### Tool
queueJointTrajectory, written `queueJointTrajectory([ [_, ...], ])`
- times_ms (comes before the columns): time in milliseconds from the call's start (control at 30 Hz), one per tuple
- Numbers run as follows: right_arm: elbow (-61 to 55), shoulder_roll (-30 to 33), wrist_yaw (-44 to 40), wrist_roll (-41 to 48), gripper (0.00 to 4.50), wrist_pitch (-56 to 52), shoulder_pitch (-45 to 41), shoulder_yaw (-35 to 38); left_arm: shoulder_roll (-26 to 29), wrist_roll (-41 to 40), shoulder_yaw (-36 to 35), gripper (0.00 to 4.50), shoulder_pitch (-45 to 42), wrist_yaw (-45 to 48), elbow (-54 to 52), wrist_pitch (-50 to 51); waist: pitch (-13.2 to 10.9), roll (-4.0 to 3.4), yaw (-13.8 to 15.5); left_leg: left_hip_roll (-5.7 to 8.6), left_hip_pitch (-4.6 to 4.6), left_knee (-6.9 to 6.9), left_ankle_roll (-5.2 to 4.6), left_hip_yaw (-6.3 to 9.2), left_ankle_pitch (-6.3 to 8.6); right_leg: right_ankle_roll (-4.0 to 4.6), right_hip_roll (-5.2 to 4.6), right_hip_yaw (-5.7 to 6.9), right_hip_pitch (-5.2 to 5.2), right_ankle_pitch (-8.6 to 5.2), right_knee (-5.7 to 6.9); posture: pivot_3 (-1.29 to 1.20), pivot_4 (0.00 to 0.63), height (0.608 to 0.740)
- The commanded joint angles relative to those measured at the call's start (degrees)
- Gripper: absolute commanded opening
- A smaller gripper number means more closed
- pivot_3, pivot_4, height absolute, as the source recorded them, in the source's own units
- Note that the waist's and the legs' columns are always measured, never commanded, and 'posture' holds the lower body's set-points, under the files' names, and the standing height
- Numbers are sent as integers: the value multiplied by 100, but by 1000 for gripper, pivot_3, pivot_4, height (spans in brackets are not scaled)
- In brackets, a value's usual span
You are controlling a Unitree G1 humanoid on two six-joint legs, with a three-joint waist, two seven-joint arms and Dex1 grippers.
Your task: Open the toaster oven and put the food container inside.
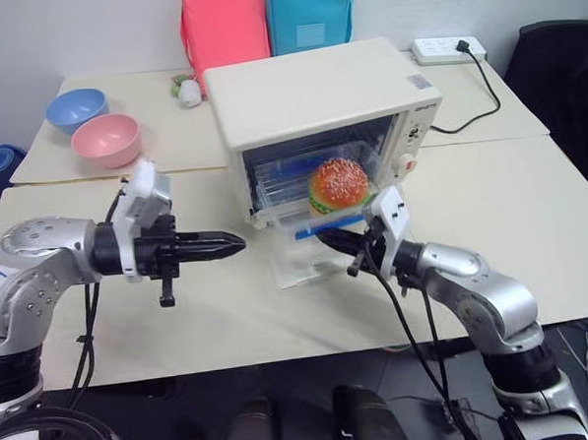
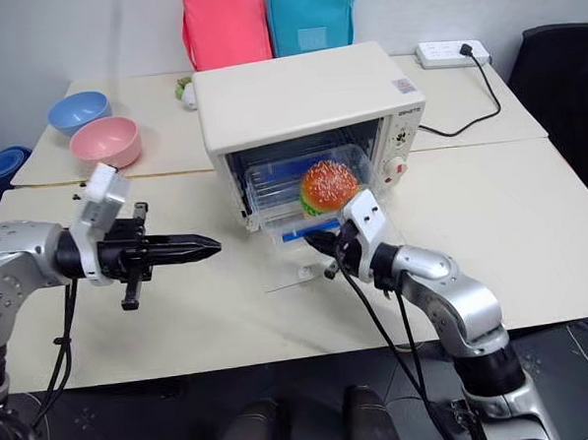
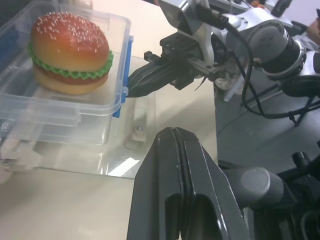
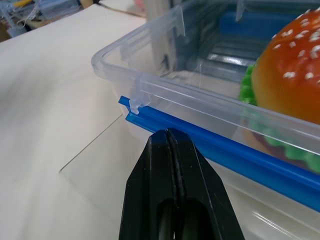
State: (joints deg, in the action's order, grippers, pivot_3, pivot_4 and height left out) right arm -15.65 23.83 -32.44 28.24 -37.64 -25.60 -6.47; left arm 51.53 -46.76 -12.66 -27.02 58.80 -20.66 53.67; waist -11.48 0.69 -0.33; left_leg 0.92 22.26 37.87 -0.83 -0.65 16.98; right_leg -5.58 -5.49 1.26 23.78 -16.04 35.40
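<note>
The cream-white toaster oven (image 1: 307, 91) stands at mid-table with its glass door (image 1: 299, 269) folded down flat on the table. The food container (image 1: 277, 186), a clear box with a toy burger (image 1: 338, 183) inside, sits half in the oven's mouth and half over the door. My right gripper (image 1: 322, 236) is shut, its tip against the container's near blue clip (image 4: 210, 145). My left gripper (image 1: 238, 244) is shut on nothing and hovers left of the oven, pointing toward it, apart from the container. In the left wrist view the right gripper (image 3: 131, 86) touches the clip beside the burger (image 3: 70, 52).
A blue bowl (image 1: 76, 108) and a pink bowl (image 1: 106, 139) sit at the back left. Pink (image 1: 224, 22) and blue (image 1: 309, 12) bags stand behind the oven. A power strip (image 1: 449, 47) with a black cord lies at the back right, near a black chair (image 1: 563, 78).
</note>
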Motion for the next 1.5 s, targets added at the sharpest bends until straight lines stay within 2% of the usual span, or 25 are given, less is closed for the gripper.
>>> queueJointTrajectory([
  [33, 506, -193, -84, -246, 42, 427, -402, -3, -24, -153, -264, 0, 30, -245, -203, -56, 0, 0, -7, 0, 0, 0, 0, 0, 0, 0, 0, 0, 3, 0, 6, 0, 150, 740],
  [333, 1130, -345, -147, -562, 42, 885, -780, 185, -85, -259, -222, 0, -32, -513, -199, -44, 0, 0, 4, 3, 3, 0, 3, -4, 0, 4, 0, -1, 10, -2, 21, 0, 150, 740],
  [433, 1682, -639, 54, -779, 0, 1147, -1086, 159, 29, -432, -407, 513, 26, -478, -200, 67, 0, 0, -53, 2, 2, 0, 3, -7, 0, 4, 3, -2, 12, -2, 21, 0, 150, 740],
  [700, 2936, -1144, 290, -1211, 0, 1992, -1707, 247, 356, -632, -942, 2888, 462, -476, -324, 107, 0, 0, -149, -2, 9, -17, 22, -11, -7, 8, 6, -6, 34, -5, 48, 0, 150, 740],
  [900, 3026, -1124, 158, -1255, 0, 2106, -1754, 300, 517, -650, -1222, 4469, 677, -469, -365, -13, 0, 0, -145, -1, 24, -17, 23, -17, -8, 9, 5, -13, 55, -5, 55, 0, 150, 740],
  [1033, 1446, -413, -211, -805, 0, 1341, -883, 621, 535, -683, -1383, 4469, 705, -522, -302, -88, 0, 0, -102, -1, 33, -19, 22, -12, -8, 9, 2, -9, 58, -5, 52, 0, 150, 740],
  [1100, -61, 451, -736, -59, 0, 603, 387, 1303, 556, -631, -1366, 4469, 759, -469, -323, -165, -1, -3, -131, 3, 36, -15, 19, -17, -6, 8, 0, -14, 59, -4, 50, 0, 150, 740],
  [1133, -589, 785, -949, 218, 0, 328, 947, 1645, 565, -613, -1343, 4469, 778, -440, -331, -192, 1, -10, 44, 5, 41, -19, 16, -26, -8, 6, -2, -19, 67, -4, 48, 0, 150, 740],
  [1167, -971, 1060, -1043, 483, 0, 108, 1424, 1938, 575, -616, -1325, 4469, 796, -410, -332, -216, 2, -9, 77, 4, 49, -31, 21, 6, -1, 18, -1, -2, 72, -14, 47, 0, 150, 740],
  [1233, -1285, 1354, -1074, 790, 0, -125, 2067, 2349, 596, -628, -1297, 4469, 817, -370, -326, -261, 2, -9, 98, 4, 56, -31, 16, -2, 8, 19, 3, -5, 72, -17, 36, 0, 150, 740],
  [1367, -1373, 1609, -1222, 736, 0, -43, 3152, 2801, 745, -747, -1236, 4469, 804, -90, -252, -224, 3, 9, -4, -5, 33, -24, -16, -50, 17, -2, 7, -27, 55, -5, 19, 0, 150, 740],
  [1500, -1111, 1470, -958, 474, 0, 161, 3183, 2635, 740, -551, -1102, 4469, 685, -76, -184, -442, 1, 11, -1, -16, -36, -24, -19, -67, 10, -2, 8, -28, 1, -6, 10, 0, 150, 740],
])
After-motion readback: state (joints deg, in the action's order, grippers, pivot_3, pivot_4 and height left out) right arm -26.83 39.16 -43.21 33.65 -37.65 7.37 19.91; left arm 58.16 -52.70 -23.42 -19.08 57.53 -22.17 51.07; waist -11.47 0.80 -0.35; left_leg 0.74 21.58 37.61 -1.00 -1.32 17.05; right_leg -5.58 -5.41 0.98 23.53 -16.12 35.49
